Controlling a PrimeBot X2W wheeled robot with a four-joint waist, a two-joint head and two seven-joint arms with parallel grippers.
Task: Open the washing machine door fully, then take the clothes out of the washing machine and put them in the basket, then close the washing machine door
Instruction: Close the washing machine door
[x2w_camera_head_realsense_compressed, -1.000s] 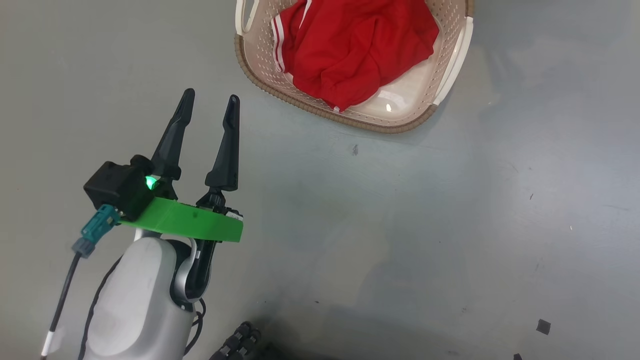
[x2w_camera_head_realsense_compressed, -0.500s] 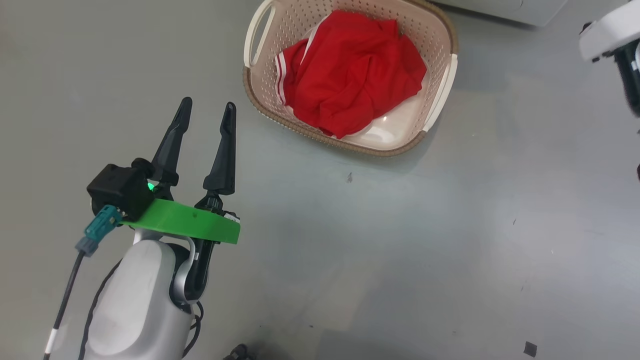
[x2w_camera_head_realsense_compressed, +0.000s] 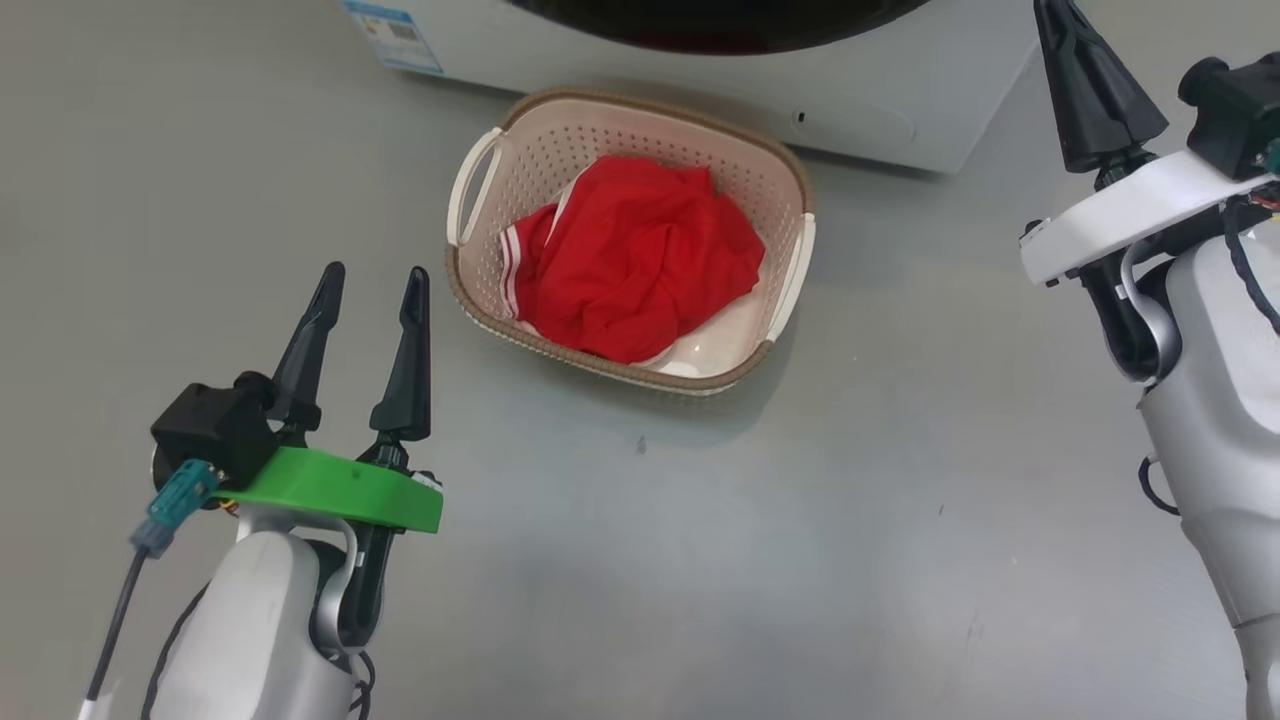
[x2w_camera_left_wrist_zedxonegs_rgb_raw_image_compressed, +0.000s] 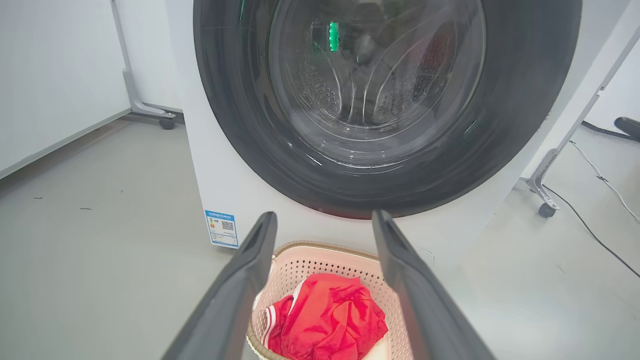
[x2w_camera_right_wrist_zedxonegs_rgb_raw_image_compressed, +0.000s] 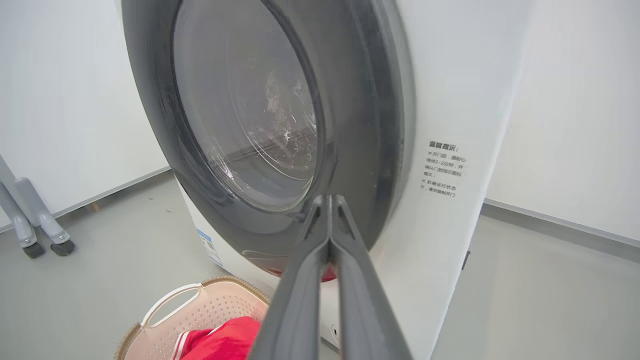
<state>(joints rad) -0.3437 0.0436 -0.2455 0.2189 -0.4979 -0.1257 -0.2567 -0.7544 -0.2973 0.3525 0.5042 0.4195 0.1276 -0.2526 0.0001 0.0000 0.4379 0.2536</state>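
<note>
**Red stuff sitting in the basket, door lying flat on the machine**

The small cream plastic basket with the brown woven-look rim is sitting on the grey floor, just in front of the big white front-loading washing machine. Its long axis is running across the head view, handle to handle, with the right-hand end sitting a bit nearer the robot. The bright red soft clothes with white stripes are lying bunched up inside it, with the stripes lying toward the left handle.

The large round glossy black washing machine door with the bulging glass window is facing straight out at the robot. It's looking flush against the front (there's a thin red sliver at its bottom edge, can't tell what that is).

The left gripper is hovering over the floor to the left of the basket. Its fingers are pointing toward the machine, spread wide with nothing between them. The right gripper is pointing at the door's lower rim, with its fingers pressed together and empty. I can't tell if it's touching.

Writing-wise, a small blue sticker low on the left of the front is showing a QR code, and its text is too tiny to read. On the machine's right side, a block of black Chinese print is starting with what looks like 温馨提示. The smaller lines are too blurry.
</note>
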